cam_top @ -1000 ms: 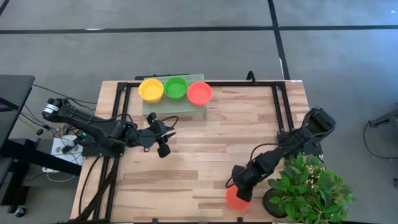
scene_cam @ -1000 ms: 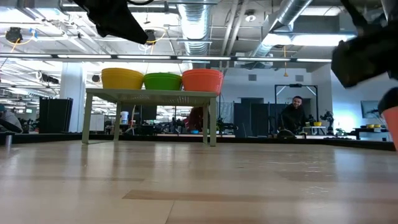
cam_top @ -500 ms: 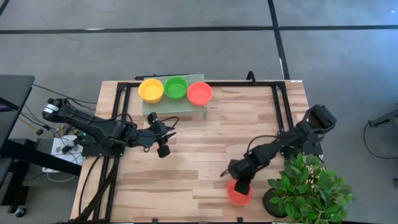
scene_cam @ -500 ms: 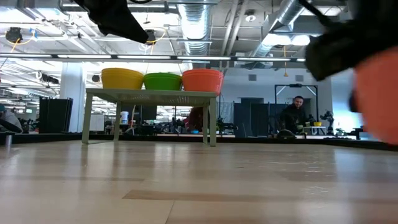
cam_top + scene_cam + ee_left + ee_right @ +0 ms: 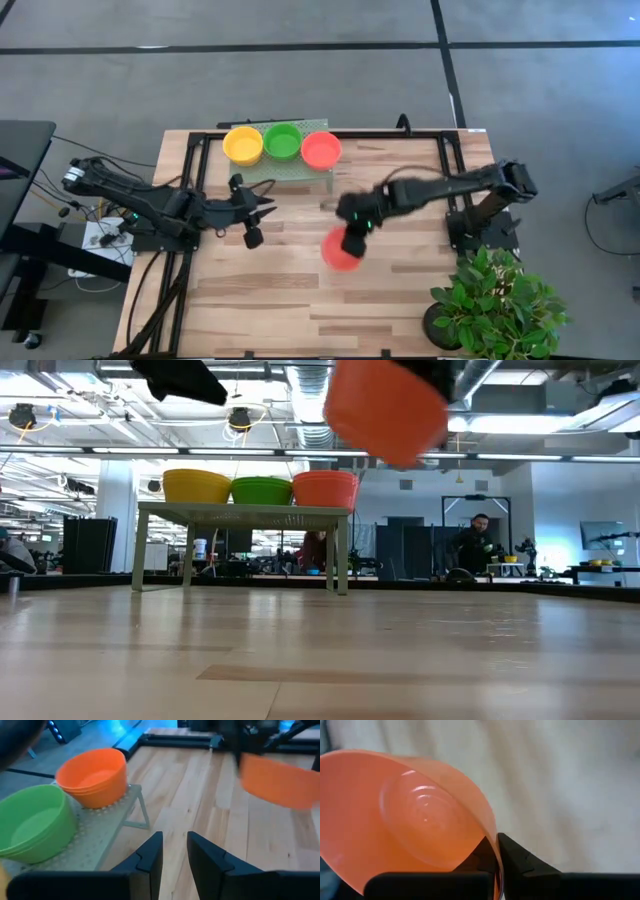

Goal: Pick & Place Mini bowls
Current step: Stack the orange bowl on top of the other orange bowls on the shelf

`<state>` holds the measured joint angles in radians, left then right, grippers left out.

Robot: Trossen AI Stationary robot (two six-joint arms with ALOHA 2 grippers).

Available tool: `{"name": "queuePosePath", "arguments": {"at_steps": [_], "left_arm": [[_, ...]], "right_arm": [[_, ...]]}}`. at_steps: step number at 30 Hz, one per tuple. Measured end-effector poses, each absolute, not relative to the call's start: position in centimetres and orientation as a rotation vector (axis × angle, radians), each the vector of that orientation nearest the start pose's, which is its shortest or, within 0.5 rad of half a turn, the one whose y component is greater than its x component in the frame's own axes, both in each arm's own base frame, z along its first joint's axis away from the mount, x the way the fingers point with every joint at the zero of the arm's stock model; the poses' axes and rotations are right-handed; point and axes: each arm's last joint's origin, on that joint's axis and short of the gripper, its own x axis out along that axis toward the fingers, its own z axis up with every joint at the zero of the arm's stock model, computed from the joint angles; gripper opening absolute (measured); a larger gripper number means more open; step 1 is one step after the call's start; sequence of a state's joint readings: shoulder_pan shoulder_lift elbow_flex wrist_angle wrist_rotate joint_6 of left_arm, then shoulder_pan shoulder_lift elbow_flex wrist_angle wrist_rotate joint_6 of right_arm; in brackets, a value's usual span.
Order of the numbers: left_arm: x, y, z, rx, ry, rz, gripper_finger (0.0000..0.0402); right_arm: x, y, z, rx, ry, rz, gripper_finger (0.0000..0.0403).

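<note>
I see a red bowl held above mid-worktop, its rim pinched by my right gripper. Yellow, green and red bowls sit on the rack. My left gripper hovers near it, fingers slightly apart, empty.

Setting: you are in a large open robotics lab or industrial workspace. Evidence: exposed silver ducts and pipes under a high ceiling; strip lights; grey concrete floor with dark seams around your wooden table; cables trailing off the table's left edge; a person at distant workstations; dark partitions beyond.
</note>
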<state>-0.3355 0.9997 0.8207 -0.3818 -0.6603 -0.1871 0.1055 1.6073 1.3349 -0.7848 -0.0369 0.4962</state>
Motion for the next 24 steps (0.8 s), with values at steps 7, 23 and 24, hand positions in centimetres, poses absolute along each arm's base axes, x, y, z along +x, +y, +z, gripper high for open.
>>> {"name": "queuePosePath", "arguments": {"at_steps": [7, 23, 24], "left_arm": [[18.2, -4.4, 30.5, 0.065, 0.421, 0.361, 0.0090], [18.2, -4.3, 30.5, 0.078, 0.417, 0.402, 0.0090], [18.2, -4.3, 30.5, 0.080, 0.415, 0.413, 0.0090]], "right_arm": [[32.6, -3.3, 35.3, 0.286, 0.930, -0.376, 0.0002], [29.4, -17.6, 37.6, 0.423, 0.769, -0.587, 0.0002], [29.8, -17.8, 37.7, 0.430, 0.745, -0.572, 0.0002]]}}
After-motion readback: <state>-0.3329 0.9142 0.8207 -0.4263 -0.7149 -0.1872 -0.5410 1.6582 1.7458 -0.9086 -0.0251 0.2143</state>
